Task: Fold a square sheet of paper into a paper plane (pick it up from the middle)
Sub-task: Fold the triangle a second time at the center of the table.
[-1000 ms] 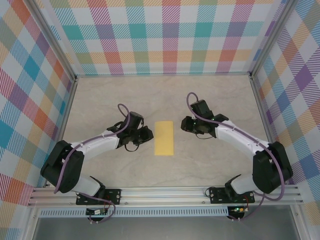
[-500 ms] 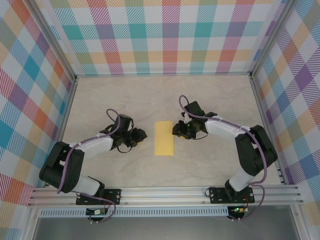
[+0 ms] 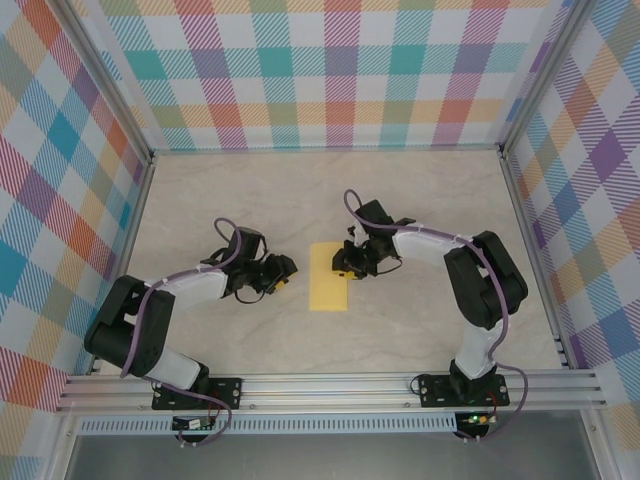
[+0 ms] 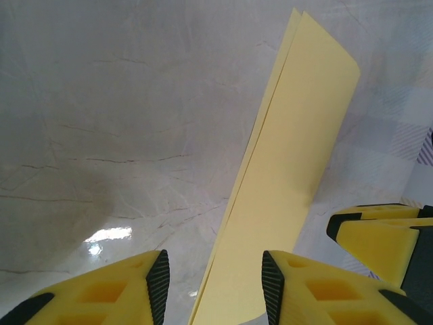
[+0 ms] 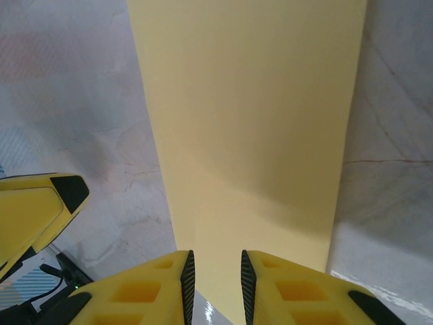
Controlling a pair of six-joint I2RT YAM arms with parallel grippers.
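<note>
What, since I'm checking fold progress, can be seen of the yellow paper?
The thin bright-yellow paper sheet lies flat on the pale marbled table, folded in half into a tall narrow rectangle, two layers showing along one long edge. The right gripper's slightly parted jaws hang over its right edge; contact is unclear.

A pale, marble-veined table (image 3: 420, 320) forms the cell's floor, with a bright glare spot (image 4: 108, 235) on it. Many-coloured plaid walls (image 3: 340, 70) stand on three sides, edged by metal posts (image 3: 105, 85). A metal rail (image 3: 330, 385) runs along the near edge.
</note>
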